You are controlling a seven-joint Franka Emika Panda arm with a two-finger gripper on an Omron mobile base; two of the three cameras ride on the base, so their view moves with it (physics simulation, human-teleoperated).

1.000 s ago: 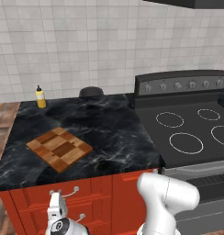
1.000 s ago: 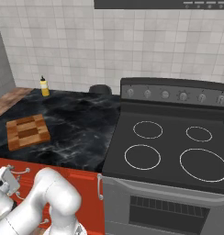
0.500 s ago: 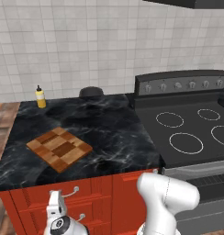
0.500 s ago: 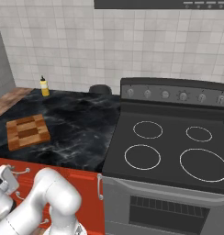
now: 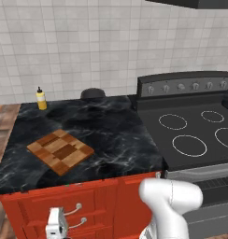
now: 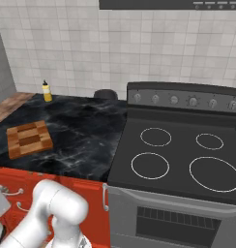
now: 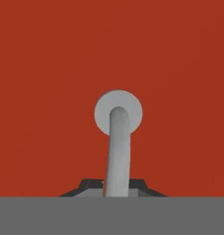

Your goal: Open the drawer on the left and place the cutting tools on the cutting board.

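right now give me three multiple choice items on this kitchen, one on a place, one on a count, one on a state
1. Where does the yellow bottle stand?
A. back left of the counter
B. on the stove
C. on the cutting board

2. How many burner rings show on the stove?
A. two
B. four
C. six

3. How is the gripper?
A. wide open
B. holding a knife
C. shut on the drawer handle

Answers: 1 A, it stands by the wall tiles. 2 B, the right base view shows four white rings. 3 C, the silver bar runs between the fingertips.

I see a checkered light-and-dark brown cutting board (image 5: 60, 151) on the black marbled worktop (image 5: 111, 135), a red-orange drawer (image 5: 60, 203) front with a silver handle (image 7: 118, 151), and a yellow bottle (image 5: 40, 99).
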